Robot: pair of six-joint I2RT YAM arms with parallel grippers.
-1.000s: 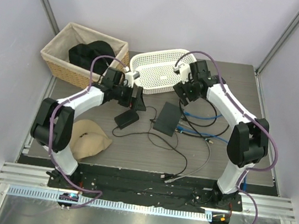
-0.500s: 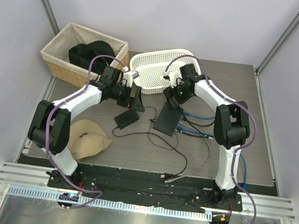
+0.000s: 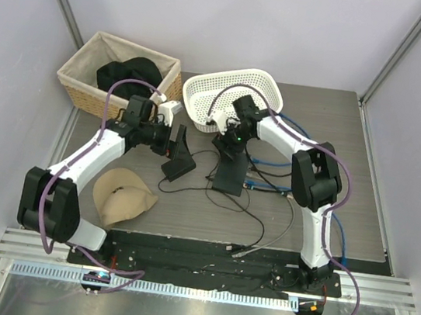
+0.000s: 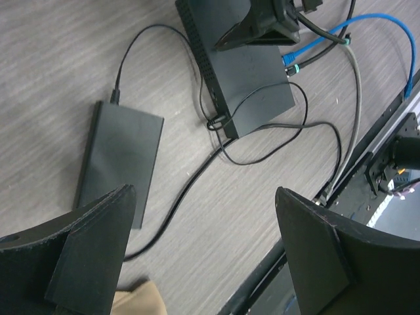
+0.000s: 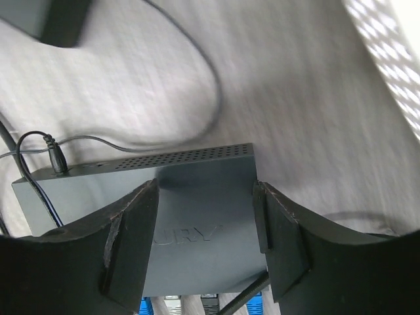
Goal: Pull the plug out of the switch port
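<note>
The step in hand looks like pushing the switch point(image 5: 197, 220) straight on the table so that a plug can come out cleanly. To do it well, the right claw point(image 5: 205, 193) should settle square on the box, back from the socket edge, and turn it flat on the table point(image 4: 59, 59); if the box tips, the push is wasted. Then take one of the plugs point(image 4: 291, 63) by its body, not its cable, press its latch if it has one (too small to tell here), and draw straight out along the port's line, never sideways.

The right claw is unclenched, fingers apart and gripping nothing. It sits directly above the switch's top, with its tips toward the vented edge opposite the plugs. Whether its pads touch the lid I cannot tell. The left claw point(image 4: 205, 197) is spread wide and empty, hovering near the adapter point(image 4: 118, 161). The switch lies well apart from it, and the plugs are on the far side of the box from that claw
</note>
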